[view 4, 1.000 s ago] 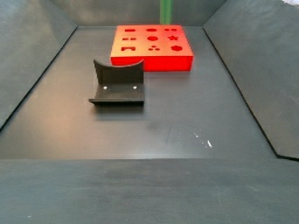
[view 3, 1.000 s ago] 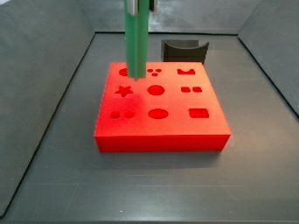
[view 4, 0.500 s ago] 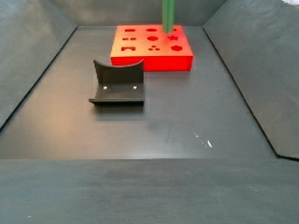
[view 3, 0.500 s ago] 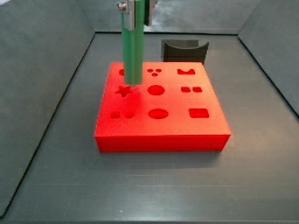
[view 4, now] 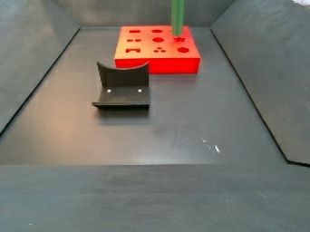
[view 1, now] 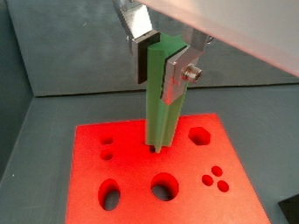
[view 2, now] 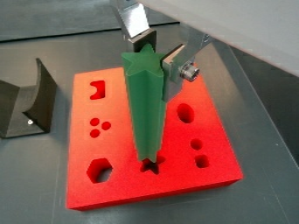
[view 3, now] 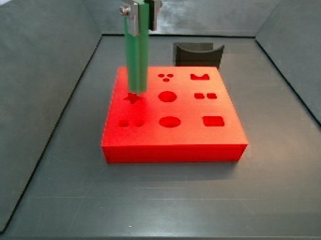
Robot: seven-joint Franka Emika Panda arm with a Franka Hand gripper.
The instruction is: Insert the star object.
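The gripper is largely cut off by the frame edge in one side view, where only a sliver of it shows above the red block and the upper end of the star object runs out of the picture; in the other side view little more than a short green length shows above the block's far end. Both wrist views show the grasp plainly: the flat silver fingers, with dark pads, are clenched on the upper part of the star object, a long green bar of star-shaped section that stands upright over the red block. Its lower tip sits at the star-shaped hole in the block's top, a dark fringe of the opening showing around the bar's foot; the tip is still just above the hole, not in it. The block's other openings, among them a hexagon, a cluster of three small dots and an oval, hold nothing. The red block rests on the dark surface. The fixture stands close to the block on that surface, and in a side view it shows just behind the block's far edge.
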